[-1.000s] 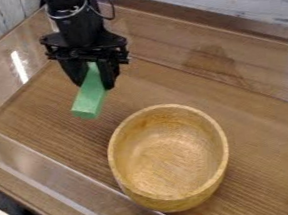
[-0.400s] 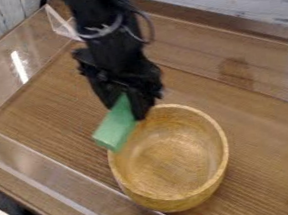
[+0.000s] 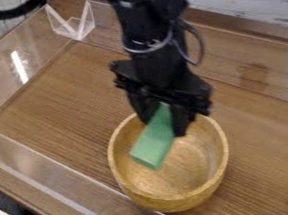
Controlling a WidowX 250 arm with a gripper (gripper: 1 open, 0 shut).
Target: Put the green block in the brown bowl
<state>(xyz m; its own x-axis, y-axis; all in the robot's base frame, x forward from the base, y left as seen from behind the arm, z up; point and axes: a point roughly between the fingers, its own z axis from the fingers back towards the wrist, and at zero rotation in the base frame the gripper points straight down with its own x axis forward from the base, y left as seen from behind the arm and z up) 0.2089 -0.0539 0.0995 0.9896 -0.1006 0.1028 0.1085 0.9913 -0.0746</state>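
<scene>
Over one brown bowl, jaws clamp one tilted green block.

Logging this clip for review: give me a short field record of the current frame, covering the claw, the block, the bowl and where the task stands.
claw: shut on the green block, pointing down
green block: held tilted, hanging over the bowl's opening
brown bowl: upright on the wooden table, nothing lying in it
task stage: block above bowl, not yet released

Matte green block, grainy wooden brown bowl, wood-grain table
</scene>
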